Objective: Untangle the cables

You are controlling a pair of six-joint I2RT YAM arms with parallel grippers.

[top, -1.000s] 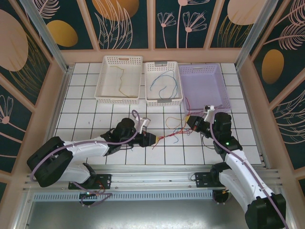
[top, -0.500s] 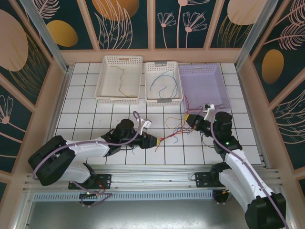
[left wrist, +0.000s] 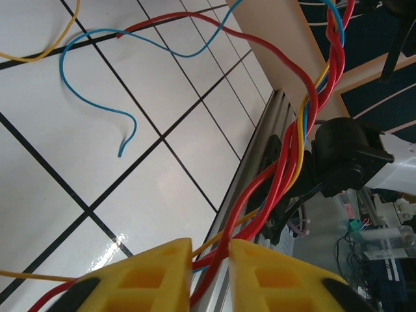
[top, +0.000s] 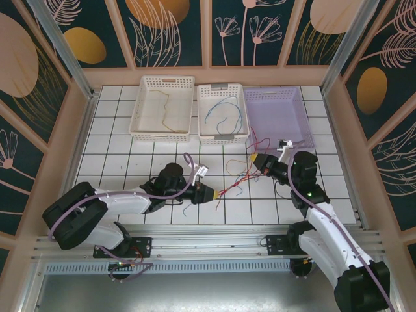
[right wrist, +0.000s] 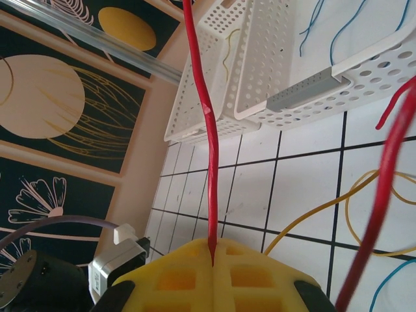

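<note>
We log: left white basket (top: 168,80), one yellow-tan wire (top: 165,107); middle white basket (top: 223,138), blue wires (top: 224,120); purple basket (top: 279,117), contents unclear. Tangled cables (top: 239,177) span the tiles (top: 117,149) between both grippers. Left gripper (left wrist: 210,257) pinches their twisted end; right gripper (right wrist: 213,250) clamps one red strand (right wrist: 207,117), top cut off.

The cables (top: 238,177) were thin red, blue and yellow strands, loosely tangled mid-worktop. The red ones twisted together with blue and yellow (one blue cable (left wrist: 121,152) trailed free, its end flat on the tiles).
</note>
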